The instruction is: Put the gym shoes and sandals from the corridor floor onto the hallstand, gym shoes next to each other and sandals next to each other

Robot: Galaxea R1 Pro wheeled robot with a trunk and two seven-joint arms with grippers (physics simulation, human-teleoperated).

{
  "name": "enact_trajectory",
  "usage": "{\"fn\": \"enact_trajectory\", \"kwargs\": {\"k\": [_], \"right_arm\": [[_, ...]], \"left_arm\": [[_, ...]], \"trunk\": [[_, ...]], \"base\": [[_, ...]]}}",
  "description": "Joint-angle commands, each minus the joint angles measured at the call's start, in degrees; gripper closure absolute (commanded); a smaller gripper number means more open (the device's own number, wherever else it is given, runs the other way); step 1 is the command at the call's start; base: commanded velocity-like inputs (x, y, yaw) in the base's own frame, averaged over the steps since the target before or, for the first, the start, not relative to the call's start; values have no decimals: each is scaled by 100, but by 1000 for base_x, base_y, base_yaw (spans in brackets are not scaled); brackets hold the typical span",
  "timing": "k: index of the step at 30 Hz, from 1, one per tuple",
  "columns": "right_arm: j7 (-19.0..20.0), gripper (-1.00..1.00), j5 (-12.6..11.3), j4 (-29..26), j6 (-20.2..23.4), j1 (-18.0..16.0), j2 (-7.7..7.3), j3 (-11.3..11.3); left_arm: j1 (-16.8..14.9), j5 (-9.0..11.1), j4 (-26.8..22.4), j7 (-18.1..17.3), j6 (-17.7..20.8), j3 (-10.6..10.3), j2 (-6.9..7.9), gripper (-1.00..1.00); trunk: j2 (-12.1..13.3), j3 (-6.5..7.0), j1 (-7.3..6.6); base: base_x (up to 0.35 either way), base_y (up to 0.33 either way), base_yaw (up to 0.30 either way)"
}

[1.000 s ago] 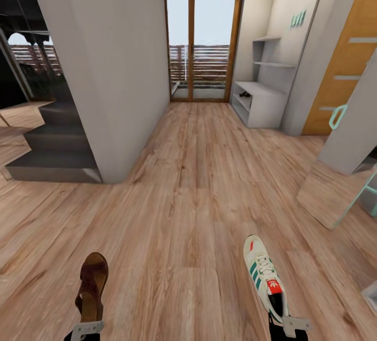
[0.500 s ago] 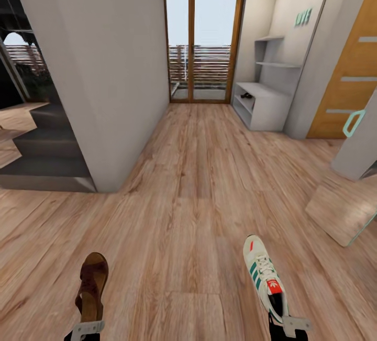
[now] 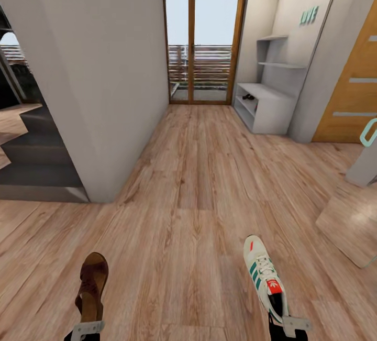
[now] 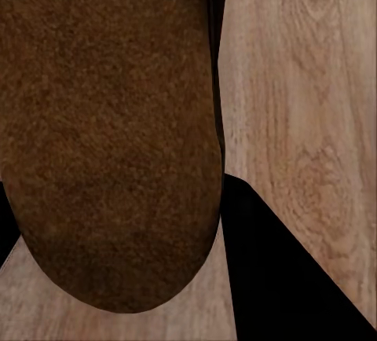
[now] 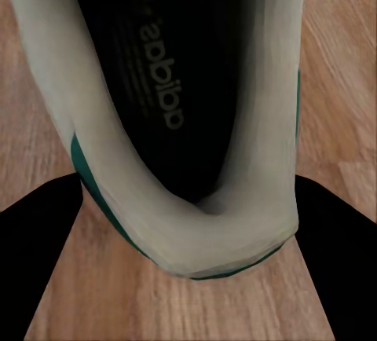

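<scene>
My left gripper (image 3: 87, 327) is shut on the heel of a dark brown sandal (image 3: 93, 282), held toe-forward above the corridor floor (image 3: 193, 184). In the left wrist view the sandal's heel (image 4: 110, 144) hides most of the gripper, with one black finger (image 4: 287, 278) beside it. My right gripper (image 3: 294, 324) is shut on a white gym shoe (image 3: 264, 277) with green stripes. Its heel (image 5: 196, 231) sits between the two dark fingers (image 5: 338, 239). The light-grey hallstand (image 3: 266, 106) stands far ahead on the right. A small dark shape (image 3: 249, 97) lies in its lower tier.
A grey wall block (image 3: 104, 79) juts in on the left, with dark steps (image 3: 36, 157) beside it. A glass balcony door (image 3: 201, 42) closes the corridor's far end. At right are an orange door (image 3: 353, 95) and a leaning glossy panel (image 3: 351, 223).
The whole view has shifted: the left wall and the right-hand panel have slid outward and nearer, so the camera has advanced. Both held shoes keep their places in the picture.
</scene>
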Motion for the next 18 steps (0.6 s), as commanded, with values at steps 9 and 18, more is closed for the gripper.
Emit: {"fn": "enact_trajectory", "kwargs": {"k": [9, 18], "right_arm": [[-16, 100, 70, 5, -14, -4, 6, -40], [-14, 100, 71, 5, -14, -4, 23, -38]], "left_arm": [[-5, -39, 3, -48, -20, 49, -5, 100], [-5, -21, 3, -48, -27, 54, -8, 100]], "trunk": [[-2, -5, 2], [-2, -5, 2]], "base": [[336, 0, 0], [336, 0, 0]]}}
